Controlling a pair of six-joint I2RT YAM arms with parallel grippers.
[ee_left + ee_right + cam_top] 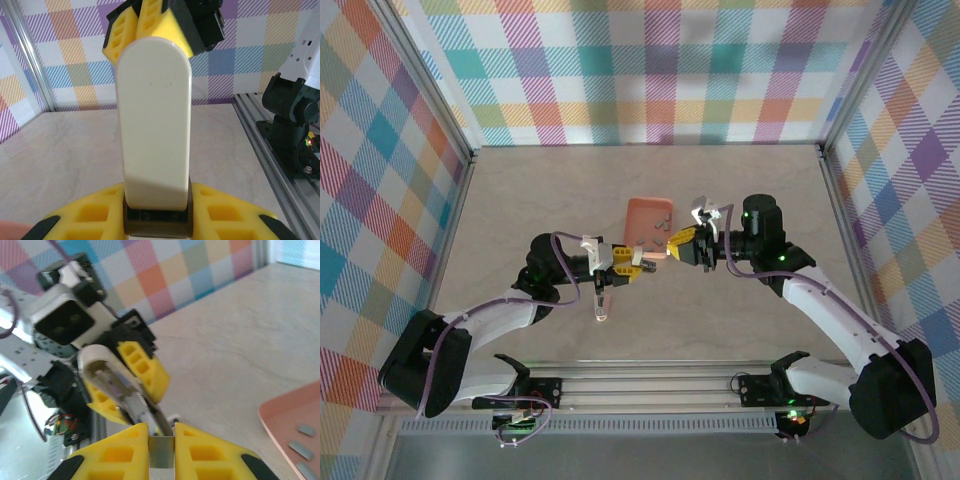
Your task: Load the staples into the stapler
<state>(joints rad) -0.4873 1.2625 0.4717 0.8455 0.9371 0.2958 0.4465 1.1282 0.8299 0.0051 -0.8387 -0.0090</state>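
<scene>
Both sets of jaws meet nose to nose above the tabletop [540,200], just off the near edge of the salmon tray [645,208], with the stapler [154,125] between them! Left gripper [638,265] has its jaws clamped on the stapler's base, and right gripper [672,247] has its jaws pinched on a thin grey strip [161,442] short of the stapler's open tip. Loose staples [300,440] lie in the tray.

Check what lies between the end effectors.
The stapler, clamped in the left end effector; a grey metal strip is held apart from it in the right end effector (right wrist view).
</scene>
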